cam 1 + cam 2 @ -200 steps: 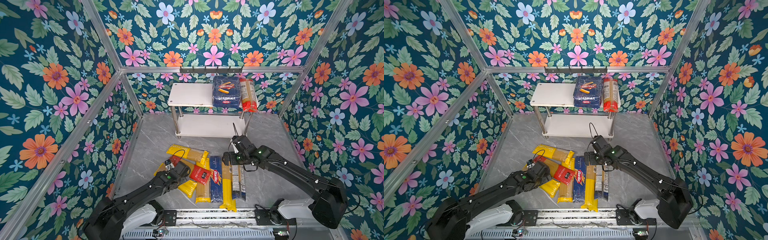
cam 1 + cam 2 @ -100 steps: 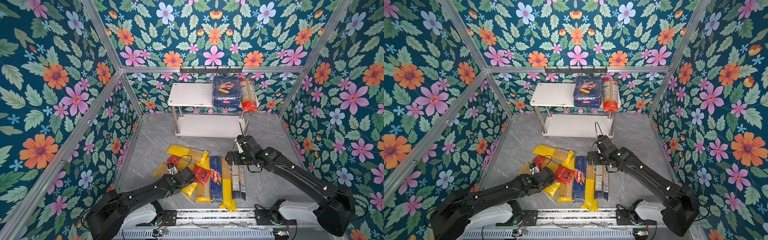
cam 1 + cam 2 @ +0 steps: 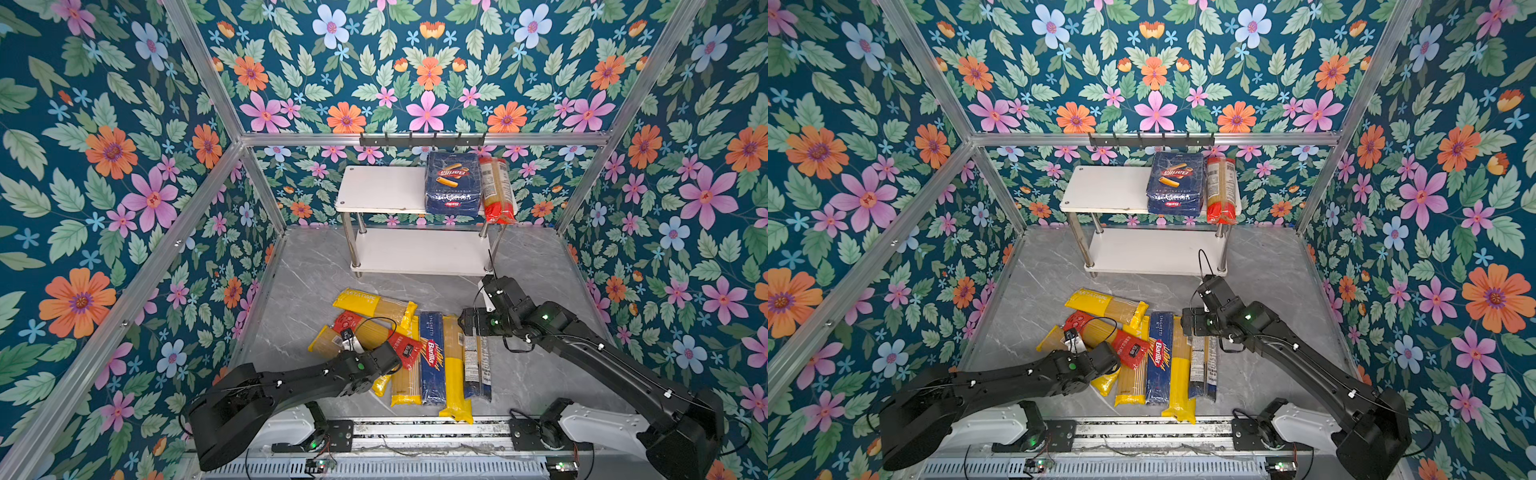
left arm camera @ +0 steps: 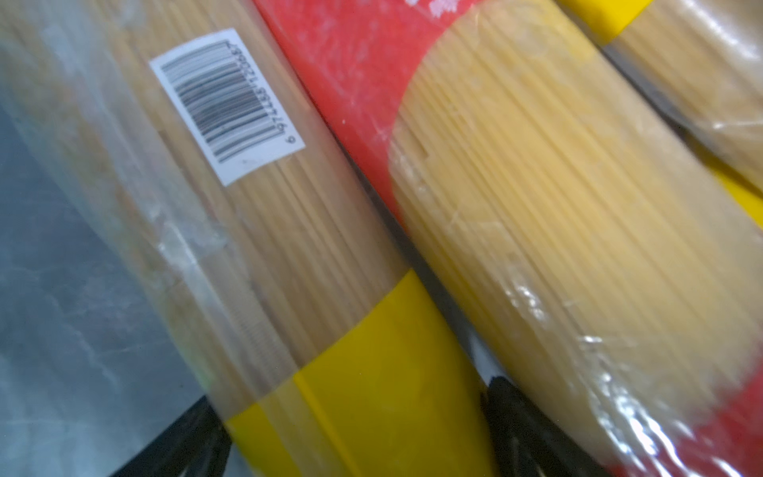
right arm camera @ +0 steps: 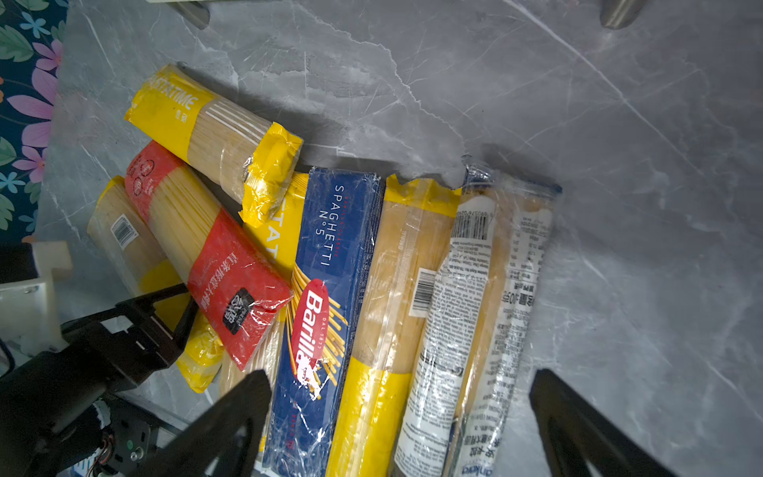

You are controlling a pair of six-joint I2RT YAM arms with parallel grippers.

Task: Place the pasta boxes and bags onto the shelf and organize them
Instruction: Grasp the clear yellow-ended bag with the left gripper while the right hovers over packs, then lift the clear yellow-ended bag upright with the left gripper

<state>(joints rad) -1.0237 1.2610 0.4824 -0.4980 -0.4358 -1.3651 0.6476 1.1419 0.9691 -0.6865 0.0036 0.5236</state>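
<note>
Floral wallpaper (image 3: 428, 70) covers the back wall and both side walls: dark teal ground, green leaves, pink, orange and pale blue blooms. A strip of it also shows in the right wrist view (image 5: 24, 82).

Aluminium frame bars lie over the paper. A horizontal bar (image 3: 299, 139) crosses the back wall, and a slanting bar (image 3: 203, 70) rises from each back corner.

Black hook rail (image 3: 422, 140) is fixed to the middle of the horizontal bar and carries a row of small hooks.

Desk (image 3: 307, 266) is grey and marble-patterned with pale veins. The veins are sharp in the right wrist view (image 5: 578, 103) and blurred in the left wrist view (image 4: 62, 289).

Near edge: an extruded aluminium rail (image 3: 432, 430), and just in front of it a slotted grey cable duct (image 3: 415, 469).
</note>
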